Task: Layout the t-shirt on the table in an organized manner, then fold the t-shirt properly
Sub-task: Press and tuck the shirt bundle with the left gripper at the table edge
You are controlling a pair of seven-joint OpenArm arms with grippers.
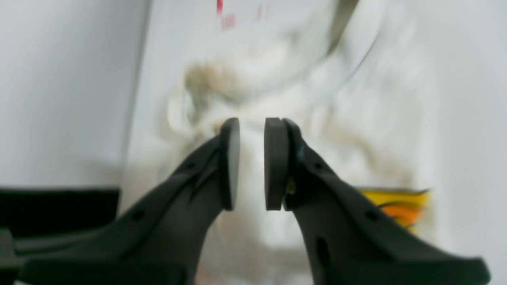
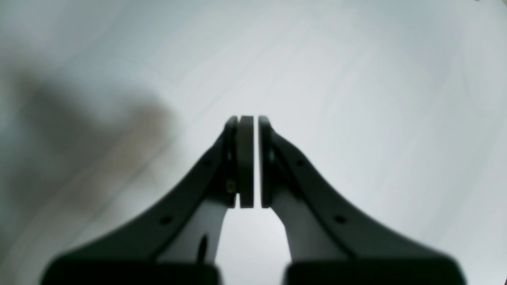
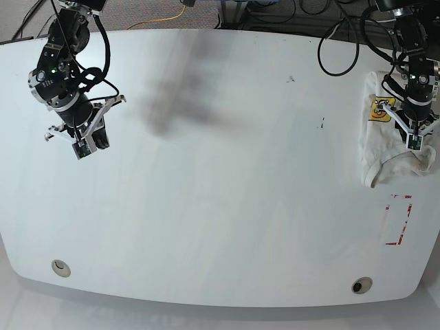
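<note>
The t-shirt (image 3: 386, 141) lies crumpled in a white heap at the table's (image 3: 240, 206) far right edge, its yellow graphic (image 3: 379, 110) showing at the top. My left gripper (image 3: 416, 143) hovers over the heap's right part. In the left wrist view the left gripper (image 1: 252, 130) is open by a narrow gap, with the blurred t-shirt (image 1: 285, 79) below it and nothing between the pads. The yellow-orange print (image 1: 400, 206) shows at the lower right. My right gripper (image 3: 84, 148) hangs over bare table far to the left. The right wrist view shows the right gripper (image 2: 248, 126) shut and empty.
A red-outlined rectangle (image 3: 399, 220) is marked on the table just below the shirt. Two grommet holes (image 3: 60, 267) (image 3: 361, 284) sit near the front edge. Cables (image 3: 344, 48) trail at the back right. The shirt lies close to the table's right edge.
</note>
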